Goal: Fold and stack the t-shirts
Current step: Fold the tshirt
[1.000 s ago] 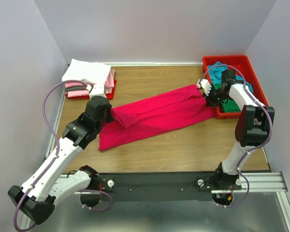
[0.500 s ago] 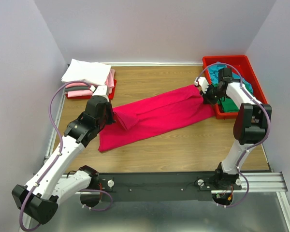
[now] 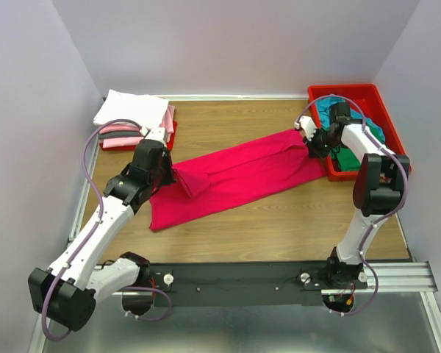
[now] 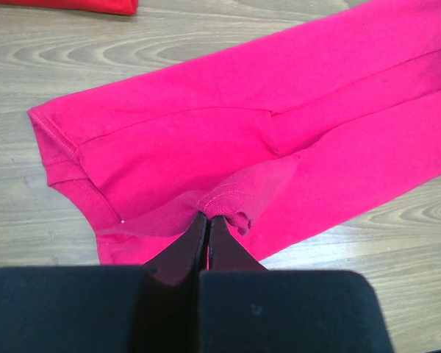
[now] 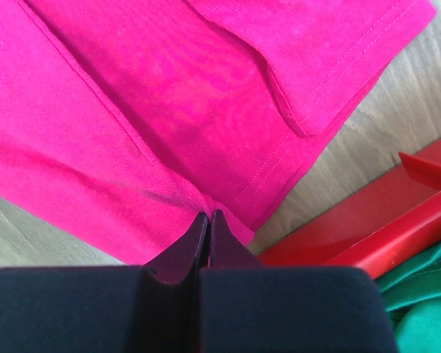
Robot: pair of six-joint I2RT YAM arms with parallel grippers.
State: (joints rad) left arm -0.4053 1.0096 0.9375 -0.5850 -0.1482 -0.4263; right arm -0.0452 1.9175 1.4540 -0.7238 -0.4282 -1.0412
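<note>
Pink shirt [image 3: 235,176] lies stretched in a long band across the tabletop [image 3: 279,220], running from one hand to the other.

Left hand [image 4: 208,219]: fingers pressed together on a small ridge of cloth at the band's near edge. A folded-over flap spreads just ahead of the tips.

Right hand [image 5: 208,217]: fingers likewise closed, pinching the hem at a corner, with the band running ahead and to its left. Red tray [image 5: 331,246] sits just right of this hand, with green and teal shirts [image 3: 325,107] inside. Folded pile [image 3: 132,110] lies beyond the left hand, apart from the band.

Risks, as judged:
- Both pinches look thin, with only a sliver of fabric between the tips. A pull along the band could slide the hem out, most likely on the right, where only the edge is caught.
- The corner lies close to the tray wall. A lift or swing that way could snag cloth on the rim or drag the tray's contents.
- Uneven lift between the hands would twist the band and spill the flap, undoing the fold.
</note>
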